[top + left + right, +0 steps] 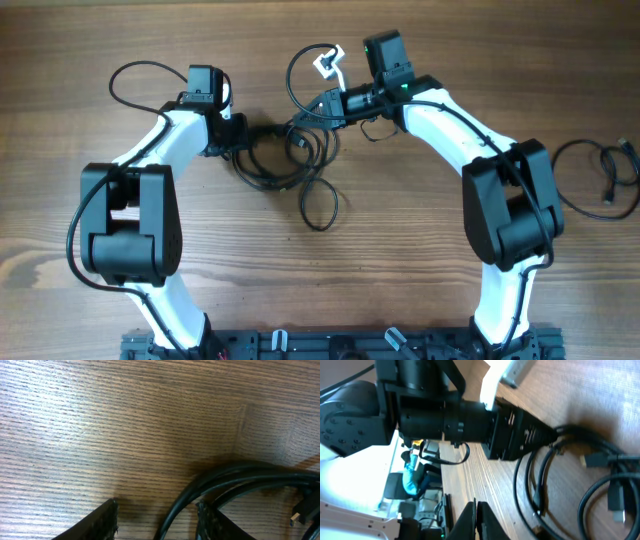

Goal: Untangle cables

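Thin black cables point(262, 178) lie knotted on the wooden table between the arms, with one loop point(320, 208) trailing toward me. My left gripper point(243, 140) sits at the tangle's left edge. In its wrist view the left gripper point(157, 506) is open, with a cable strand point(175, 512) between the fingers, close to the right finger point(215, 522). My right gripper point(303, 118) reaches in from the right at the top of the tangle. In its own view the right gripper point(476, 507) is shut with nothing visible between its fingers, beside cable loops point(540, 485) and plugs point(594, 460).
A separate black cable coil point(598, 178) lies at the table's far right. The left arm's own thicker wire point(135, 78) arcs at the upper left. The left gripper's black body point(470, 420) fills the top of the right wrist view.
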You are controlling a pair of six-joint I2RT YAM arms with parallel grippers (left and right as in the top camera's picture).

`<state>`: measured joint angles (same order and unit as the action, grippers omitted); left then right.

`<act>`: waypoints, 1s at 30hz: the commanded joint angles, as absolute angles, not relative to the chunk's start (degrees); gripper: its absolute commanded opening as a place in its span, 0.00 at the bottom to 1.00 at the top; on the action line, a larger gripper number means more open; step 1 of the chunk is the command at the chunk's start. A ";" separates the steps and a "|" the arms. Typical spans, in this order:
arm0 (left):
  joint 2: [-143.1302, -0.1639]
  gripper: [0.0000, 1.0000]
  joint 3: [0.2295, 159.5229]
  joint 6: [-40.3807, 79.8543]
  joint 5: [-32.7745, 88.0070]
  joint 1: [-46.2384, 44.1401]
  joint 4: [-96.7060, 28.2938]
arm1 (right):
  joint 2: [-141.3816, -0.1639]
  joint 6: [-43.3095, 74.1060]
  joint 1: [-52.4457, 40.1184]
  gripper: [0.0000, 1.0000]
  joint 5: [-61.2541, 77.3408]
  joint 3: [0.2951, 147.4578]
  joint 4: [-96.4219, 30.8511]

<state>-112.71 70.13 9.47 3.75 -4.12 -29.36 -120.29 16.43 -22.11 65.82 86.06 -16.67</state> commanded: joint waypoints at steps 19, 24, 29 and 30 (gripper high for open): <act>-115.20 0.57 69.36 9.43 4.51 -4.40 -29.52 | -122.56 8.97 -43.11 0.39 -3.27 83.88 -24.29; -115.20 0.57 69.36 9.43 4.51 -4.40 -29.52 | -125.08 9.45 -43.22 0.33 0.08 83.85 -25.08; -115.20 0.57 69.38 9.43 4.51 -4.38 -29.56 | -128.05 8.97 -43.27 0.23 -0.01 83.85 -25.91; -115.20 0.57 69.36 9.43 4.51 -4.38 -29.56 | -128.05 8.99 -43.20 0.11 -0.01 83.88 -26.17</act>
<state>-112.73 70.13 9.47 3.79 -4.12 -29.15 -124.09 9.17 -43.20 -0.08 84.49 -25.28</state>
